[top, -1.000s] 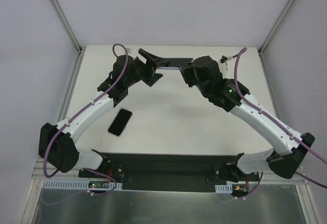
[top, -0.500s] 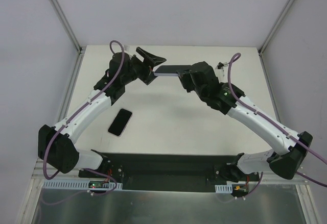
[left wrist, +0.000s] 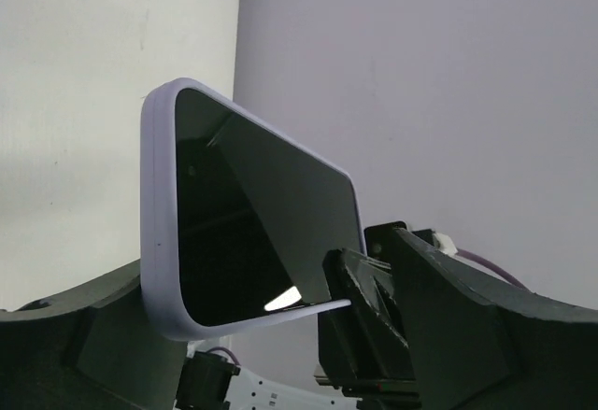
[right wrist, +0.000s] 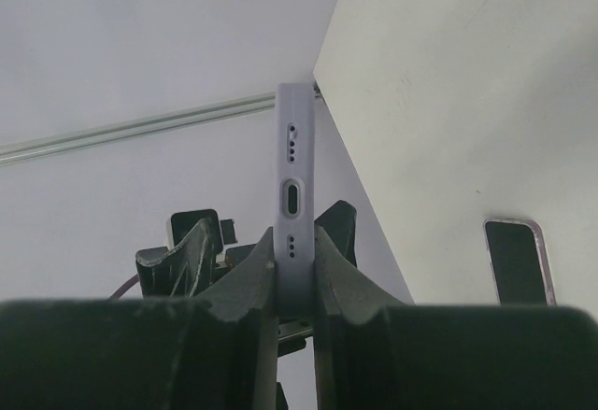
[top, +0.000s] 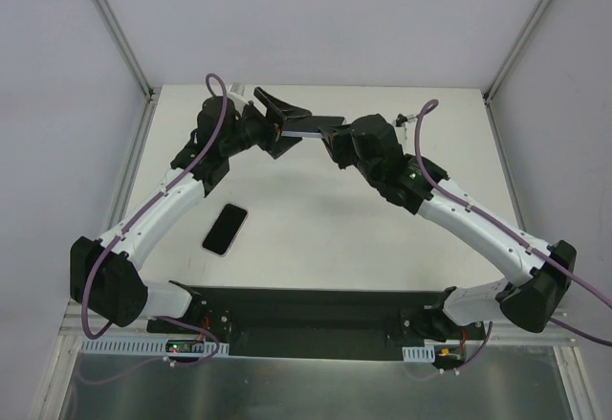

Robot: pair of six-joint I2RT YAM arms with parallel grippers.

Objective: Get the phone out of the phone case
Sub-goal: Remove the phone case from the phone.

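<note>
Both arms are up over the far half of the table point(top: 316, 214), and the phone case point(top: 311, 132) hangs in the air between them, well clear of the surface. The right gripper point(top: 332, 136) has it: on the right wrist camera the lilac case stands edge-on, port slot and speaker holes facing the lens, with both fingers point(right wrist: 252, 284) pressed flat against its sides. That is a firm clamp on the case's near end.

Over on the other side, the left gripper point(top: 298, 127) has its jaws spread wide. From above they make an open V around the free end of the case. The left wrist view shows the same thing, one dark finger low in the left corner point(left wrist: 84, 345) and the other far across on the right, with the case tilted up between them.

That view also gives a good look at the lilac rim, rounded corners and all, framing a glossy black face. Whether that gloss is the handset's screen or just the bare inner wall, I can't tell from this angle.

Down on the table, a phone point(top: 225, 230) lies flat, dark with a pale rim, just beside the left arm's forearm and well apart from both grippers.
</note>
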